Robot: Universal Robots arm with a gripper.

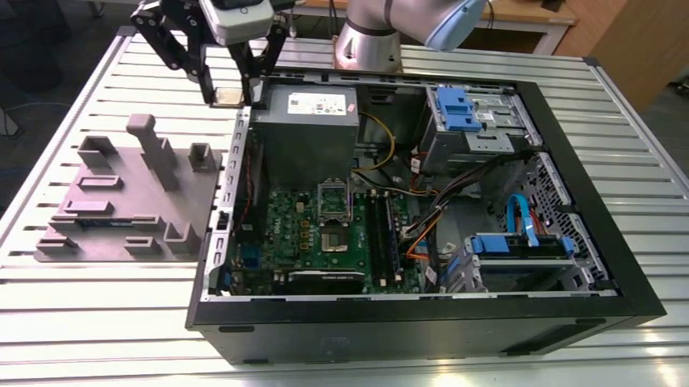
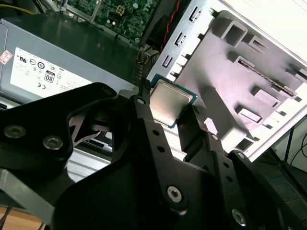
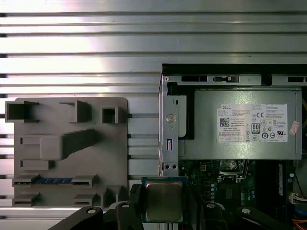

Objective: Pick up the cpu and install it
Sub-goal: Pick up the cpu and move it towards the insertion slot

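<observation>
While the arm (image 1: pixel 372 32) stands at the far edge of the slatted metal bench (image 1: pixel 108 322), an open black computer case (image 1: pixel 431 334) lies on its side across most of that bench, its insides facing up. On the exterior view's left, just beside the case, sits a grey moulded holder (image 1: pixel 119 201) with raised blocks and slots. A thin strip (image 3: pixel 53 181) with blue on it lies in one slot in the holder's nearer half.

Inside the case, a grey power supply (image 1: pixel 306 121) fills the far left corner. The green motherboard (image 1: pixel 286 234) lies nearer, with a dark square socket (image 1: pixel 334 234) around its middle.

The black jaws hang in the air over the far left corner of the case, above its metal edge, between the holder and the power supply. They are closed narrowly on the chip (image 1: pixel 226 97), with a finger (image 1: pixel 205 81) on each of two opposite edges.

The chip is held flat, clear of the bench and the case. In both wrist views its shiny silver top faces the camera, with a green rim around it. It is well apart from the socket.
</observation>
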